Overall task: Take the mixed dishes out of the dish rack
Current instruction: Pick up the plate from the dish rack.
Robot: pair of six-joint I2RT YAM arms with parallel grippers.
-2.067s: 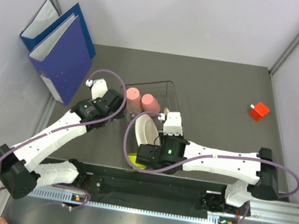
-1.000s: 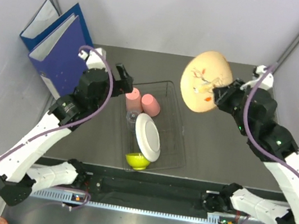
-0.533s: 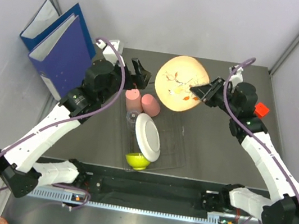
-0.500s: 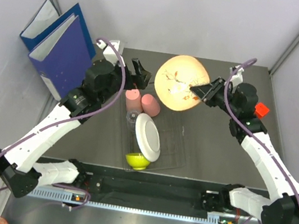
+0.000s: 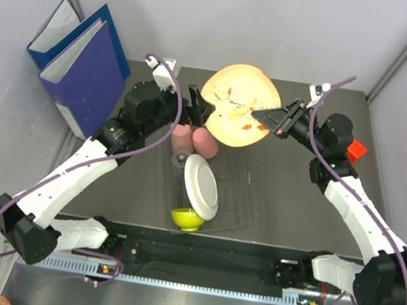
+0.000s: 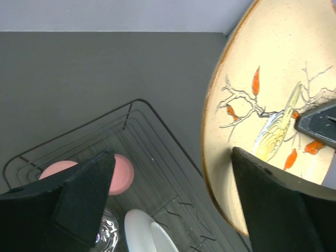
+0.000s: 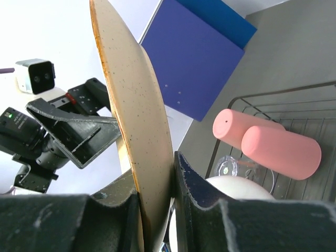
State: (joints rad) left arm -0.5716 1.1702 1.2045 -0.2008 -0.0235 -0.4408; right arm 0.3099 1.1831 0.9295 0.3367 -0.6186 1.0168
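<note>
Top external view is showing the right gripper (image 5: 259,116) pinching the rim of the round, speckled tan patterned plate (image 5: 234,115), lifted over the 12 o'clock end of the black wire dish rack (image 5: 239,198). The left gripper (image 5: 198,104), fingers spread, is hovering at the plate's 9 o'clock edge, and both are sitting closer together than half a second ago

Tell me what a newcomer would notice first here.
The tan patterned plate, held high over the far end of the dish rack, its rim pinched by the right gripper, while the left gripper is open right beside it. In the rack below sit a white plate, two pink cups and a lime-yellow bowl.
</note>
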